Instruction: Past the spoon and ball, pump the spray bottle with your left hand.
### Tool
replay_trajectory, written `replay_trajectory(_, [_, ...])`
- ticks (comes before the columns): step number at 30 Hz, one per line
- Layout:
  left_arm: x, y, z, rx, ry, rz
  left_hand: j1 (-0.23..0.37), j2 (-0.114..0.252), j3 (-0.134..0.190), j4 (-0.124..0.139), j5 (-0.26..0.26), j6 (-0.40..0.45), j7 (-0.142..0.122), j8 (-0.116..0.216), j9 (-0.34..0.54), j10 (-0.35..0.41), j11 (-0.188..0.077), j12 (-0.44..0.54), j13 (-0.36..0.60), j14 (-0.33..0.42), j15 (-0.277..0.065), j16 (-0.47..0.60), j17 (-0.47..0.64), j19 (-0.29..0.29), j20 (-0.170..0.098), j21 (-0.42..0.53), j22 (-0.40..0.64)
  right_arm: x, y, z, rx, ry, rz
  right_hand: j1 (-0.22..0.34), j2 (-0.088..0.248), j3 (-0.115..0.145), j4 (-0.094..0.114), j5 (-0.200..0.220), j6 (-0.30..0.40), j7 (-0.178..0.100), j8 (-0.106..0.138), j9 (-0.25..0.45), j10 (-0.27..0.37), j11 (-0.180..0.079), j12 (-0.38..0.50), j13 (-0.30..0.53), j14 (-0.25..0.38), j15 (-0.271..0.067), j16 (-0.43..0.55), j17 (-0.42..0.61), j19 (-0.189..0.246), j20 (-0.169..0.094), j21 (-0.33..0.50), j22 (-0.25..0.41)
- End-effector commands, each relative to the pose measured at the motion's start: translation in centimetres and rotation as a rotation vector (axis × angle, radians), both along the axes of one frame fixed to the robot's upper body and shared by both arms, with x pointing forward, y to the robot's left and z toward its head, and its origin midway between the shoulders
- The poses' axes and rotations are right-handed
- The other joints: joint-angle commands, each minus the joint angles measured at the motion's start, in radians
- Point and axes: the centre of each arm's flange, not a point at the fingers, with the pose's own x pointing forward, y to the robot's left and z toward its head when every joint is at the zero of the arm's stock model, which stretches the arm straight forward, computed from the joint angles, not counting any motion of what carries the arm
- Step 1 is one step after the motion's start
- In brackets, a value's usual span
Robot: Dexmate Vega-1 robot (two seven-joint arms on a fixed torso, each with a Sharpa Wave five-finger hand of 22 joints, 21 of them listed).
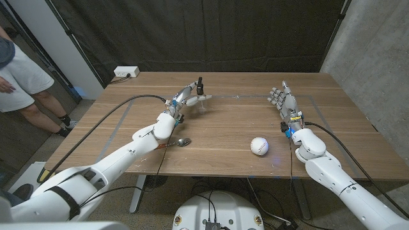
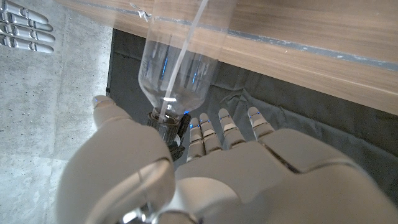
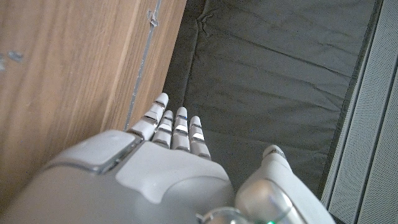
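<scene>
No label or writing is legible to me on any item. The spray bottle stands toward the far side of the table, left of centre; its body is clear plastic, with a thin dip tube visible inside in the left wrist view, and I cannot tell whether it holds liquid. My left hand is at the bottle's black neck and pump head; thumb and fingers reach around the neck, though I cannot confirm a firm grip. A spoon lies near the front edge beside my left forearm. A white ball sits to its right. My right hand stands on edge, fingers straight and together, empty.
</scene>
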Motion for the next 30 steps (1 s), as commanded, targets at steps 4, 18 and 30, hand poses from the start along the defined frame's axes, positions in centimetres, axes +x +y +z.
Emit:
replay_trajectory(4, [1.1, -0.7, 0.4, 0.014, 0.002, -0.013, 0.01, 0.004, -0.003, -0.006, 0.008, 0.013, -0.001, 0.01, 0.005, 0.017, -0.002, -0.003, 0.002, 0.008, 0.003, -0.004, 0.004, 0.003, 0.003, -0.002, 0.003, 0.6, 0.1, -0.1, 0.005, 0.015, 0.004, 0.005, 0.002, -0.002, 0.001, 0.005, 0.011, 0.001, 0.004, 0.005, 0.011, -0.002, 0.005, 0.002, 0.011, 0.001, 0.003, 0.006, 0.012, 0.002, -0.004, 0.001])
replay_trajectory(18, [1.3, -0.5, 0.8, 0.009, -0.001, -0.025, 0.018, 0.009, -0.003, -0.007, 0.013, 0.02, -0.006, 0.009, 0.005, 0.027, -0.004, -0.003, 0.003, 0.017, 0.001, -0.002, 0.005, 0.004, 0.004, -0.002, 0.003, 1.1, 0.4, 0.1, 0.002, 0.02, 0.006, 0.005, 0.004, -0.003, 0.0, 0.005, 0.012, 0.0, 0.003, 0.005, 0.018, -0.003, 0.006, 0.002, 0.016, 0.001, 0.003, 0.006, 0.019, 0.002, -0.006, 0.001])
replay_trajectory(30, [1.2, -1.1, 1.4, 0.012, -0.003, -0.041, 0.029, 0.014, -0.002, -0.01, 0.017, 0.054, -0.013, 0.02, 0.006, 0.054, -0.012, 0.003, 0.003, 0.038, -0.007, 0.004, 0.005, 0.009, 0.003, -0.001, 0.003, 1.2, 0.3, -0.1, 0.005, 0.025, 0.008, 0.005, 0.005, -0.004, -0.001, 0.005, 0.013, -0.001, 0.003, 0.005, 0.023, -0.003, 0.007, 0.002, 0.019, 0.002, 0.002, 0.006, 0.024, 0.003, -0.008, 0.001])
